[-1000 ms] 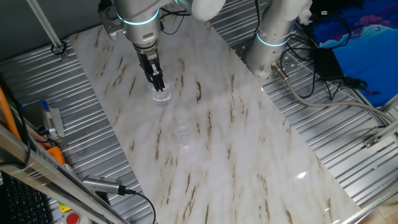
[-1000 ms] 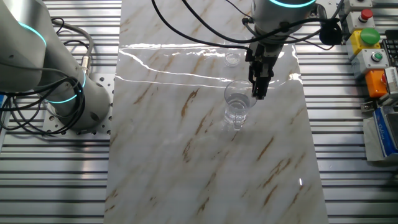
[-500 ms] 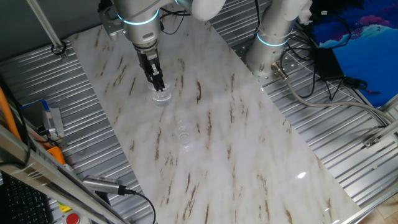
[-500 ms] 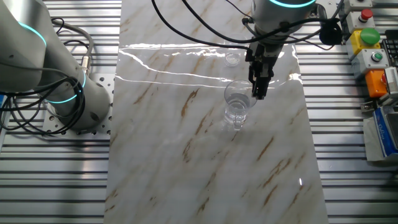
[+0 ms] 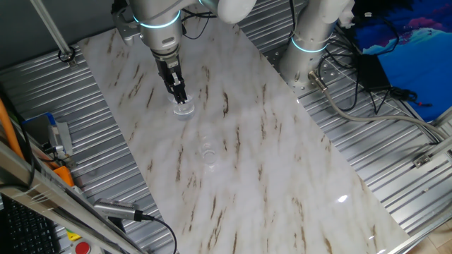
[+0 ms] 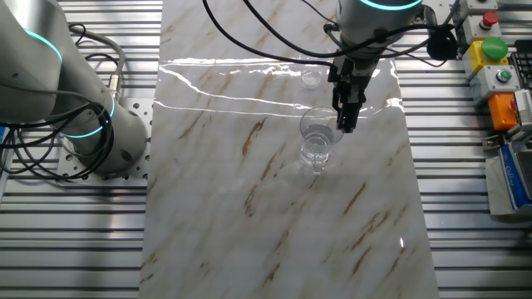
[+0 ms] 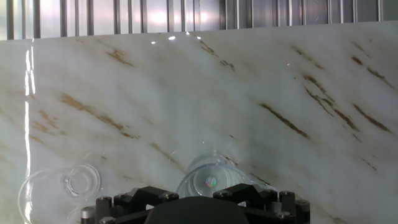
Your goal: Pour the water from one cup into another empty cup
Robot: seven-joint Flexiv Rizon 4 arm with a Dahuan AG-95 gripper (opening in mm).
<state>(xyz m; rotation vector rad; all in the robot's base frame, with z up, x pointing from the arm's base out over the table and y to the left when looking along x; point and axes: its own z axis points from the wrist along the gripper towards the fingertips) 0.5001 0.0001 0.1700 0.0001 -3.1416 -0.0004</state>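
The wider clear cup (image 6: 315, 138) stands on the marble table (image 6: 249, 216), with faint glints of water low inside it. My gripper (image 6: 347, 121) comes down on its right rim, fingers close together and pinching the glass wall. From the opposite side the same cup (image 5: 184, 109) sits under my gripper (image 5: 181, 96). The smaller empty cup (image 6: 311, 78) stands apart on the table, also visible as a faint outline (image 5: 207, 151). In the hand view the wide cup (image 7: 208, 177) lies just ahead of the dark gripper body, and the small cup (image 7: 79, 182) is off to the left.
A second robot base (image 5: 311, 42) stands at the table's far corner with cables (image 5: 353, 99) beside it. Ribbed metal (image 6: 75, 241) surrounds the marble top. A box with coloured buttons (image 6: 490, 58) sits off the right edge.
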